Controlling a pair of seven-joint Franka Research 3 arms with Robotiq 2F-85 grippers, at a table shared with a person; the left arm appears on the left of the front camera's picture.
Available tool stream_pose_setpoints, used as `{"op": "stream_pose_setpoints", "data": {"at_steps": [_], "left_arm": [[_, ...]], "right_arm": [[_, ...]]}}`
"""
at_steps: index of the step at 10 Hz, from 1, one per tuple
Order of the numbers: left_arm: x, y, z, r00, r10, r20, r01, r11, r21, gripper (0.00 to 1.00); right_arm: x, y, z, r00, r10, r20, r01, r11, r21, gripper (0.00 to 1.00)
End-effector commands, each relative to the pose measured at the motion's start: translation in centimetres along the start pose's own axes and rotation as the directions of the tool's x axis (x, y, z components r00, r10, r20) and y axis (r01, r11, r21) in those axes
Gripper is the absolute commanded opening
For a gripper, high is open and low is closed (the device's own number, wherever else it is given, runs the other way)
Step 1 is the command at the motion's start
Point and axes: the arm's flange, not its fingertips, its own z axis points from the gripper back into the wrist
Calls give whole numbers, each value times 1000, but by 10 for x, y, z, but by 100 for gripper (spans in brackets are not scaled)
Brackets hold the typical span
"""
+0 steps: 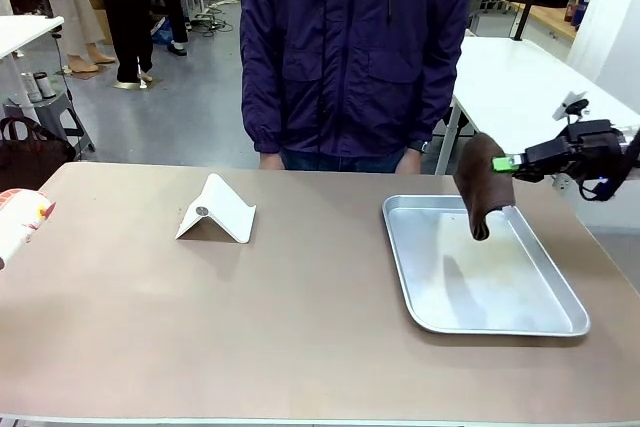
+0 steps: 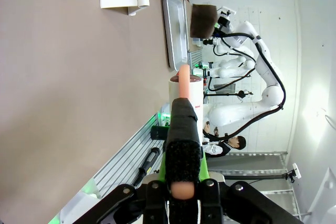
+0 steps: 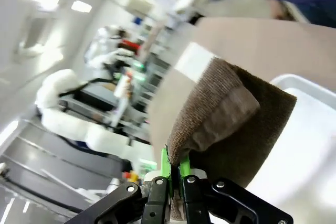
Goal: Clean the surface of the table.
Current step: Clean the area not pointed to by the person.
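Right gripper [image 1: 510, 162] clamped on brown cloth [image 1: 480, 187], hanging over the tray [image 1: 560, 322].
Your left gripper [image 2: 184, 109] pinches a white bottle [image 2: 193, 92] above the table [image 1: 250, 327].

Far left of the tray [image 1: 400, 267], the white bottle [image 1: 20, 222] is cut off by the picture's edge. In the left wrist view the left gripper [image 2: 183, 111] clamps it, its black spray head covering most of the rest. Above the tray, the brown cloth [image 1: 483, 182] pinched by the right gripper [image 1: 505, 162] hides part of the far rim.
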Motion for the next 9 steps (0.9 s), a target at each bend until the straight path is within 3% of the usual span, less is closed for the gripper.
{"op": "stream_pose_setpoints", "data": {"at_steps": [1, 5, 6, 7, 8, 9], "left_arm": [[2, -4, 1, 1000, 0, 17, 0, 1000, -15, 22], [2, -4, 1, 1000, 0, 17, 0, 1000, -15, 22], [2, -4, 1, 1000, 0, 17, 0, 1000, -15, 22], [2, -4, 1, 1000, 0, 17, 0, 1000, -15, 22], [2, -4, 1, 1000, 0, 17, 0, 1000, -15, 22], [2, -4, 1, 1000, 0, 17, 0, 1000, -15, 22]], "right_arm": [[14, -13, -14, 991, -40, -126, 21, 988, -152, 7], [28, -14, -3, 986, -55, -158, -10, 924, -383, 7], [25, -2, 5, 998, -9, -57, -5, 971, -239, 7], [24, -27, -9, 988, -28, -152, -23, 945, -326, 7], [27, -21, -1, 991, -21, -131, -22, 947, -319, 7], [25, -16, 10, 995, -27, -96, -16, 909, -417, 7]]}}
